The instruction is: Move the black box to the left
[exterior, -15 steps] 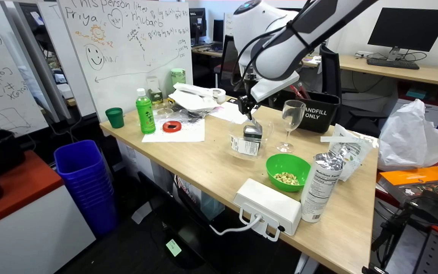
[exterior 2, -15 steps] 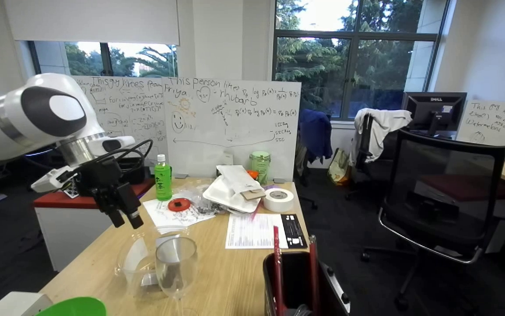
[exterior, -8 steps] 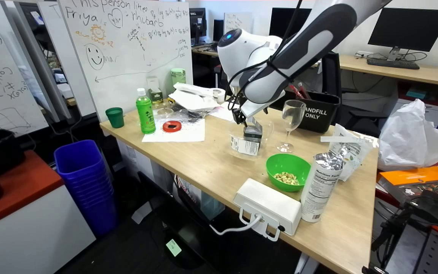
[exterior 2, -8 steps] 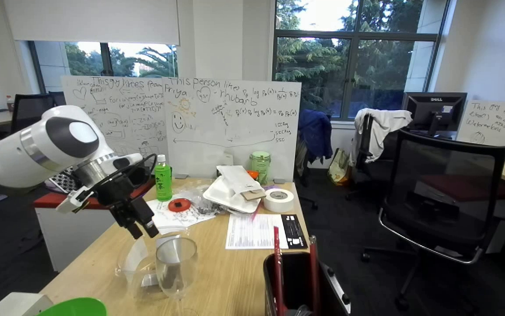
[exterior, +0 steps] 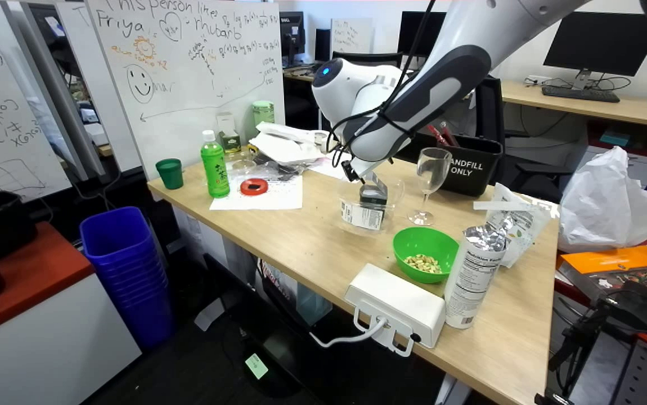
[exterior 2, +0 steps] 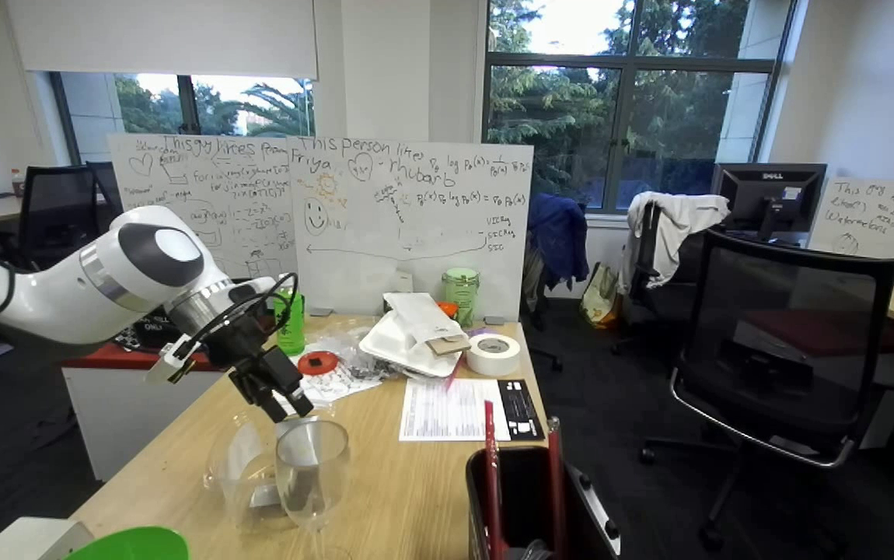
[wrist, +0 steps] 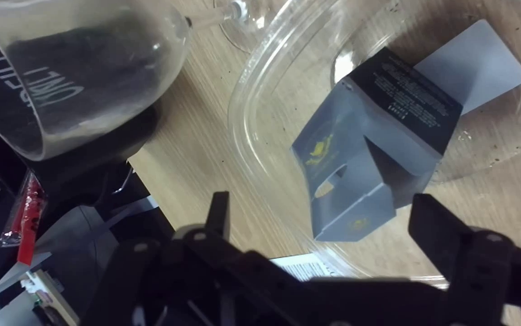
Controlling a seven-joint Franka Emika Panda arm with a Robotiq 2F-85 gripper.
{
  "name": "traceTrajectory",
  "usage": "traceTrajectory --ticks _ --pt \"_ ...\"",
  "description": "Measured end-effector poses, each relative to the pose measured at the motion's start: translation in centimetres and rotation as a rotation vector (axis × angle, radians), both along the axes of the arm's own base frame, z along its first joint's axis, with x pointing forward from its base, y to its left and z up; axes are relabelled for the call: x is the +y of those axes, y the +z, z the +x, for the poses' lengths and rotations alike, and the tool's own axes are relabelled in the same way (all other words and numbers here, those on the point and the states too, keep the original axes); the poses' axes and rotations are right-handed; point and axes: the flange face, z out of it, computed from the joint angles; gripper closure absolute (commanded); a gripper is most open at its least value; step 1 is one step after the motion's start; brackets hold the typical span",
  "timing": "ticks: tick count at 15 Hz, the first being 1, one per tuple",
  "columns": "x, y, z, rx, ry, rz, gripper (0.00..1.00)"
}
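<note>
Black box [wrist: 380, 120] inside clear container [wrist: 242, 97], between long edges of worktop [exterior: 301, 242]. My gripper [wrist: 321, 201] near raised flap [wrist: 355, 213], jaws apart. Probably light, crushable card; pinch across stiffer side walls, not flap.

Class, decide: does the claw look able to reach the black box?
Probably yes: the claw is open and the wrist view shows nothing over the box, though the tub around it may leave little room.

arm [exterior 2: 50, 302] extends from 9 o'clock in an exterior view | wrist [exterior 2: 200, 305] slants down toward 5 o'clock | claw [wrist: 321, 206] at 6 o'clock in wrist view, fingers [wrist: 437, 224] apart
</note>
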Motion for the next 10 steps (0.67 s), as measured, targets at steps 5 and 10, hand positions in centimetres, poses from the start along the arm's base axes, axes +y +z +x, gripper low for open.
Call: traceTrajectory --ticks 5,10 --pt "-0.5 -1.3 0.7 0.014 -0.035 -0.039 0.26" --pt "-0.2 -1.8 1.2 0.007 -0.051 -0.042 0.62"
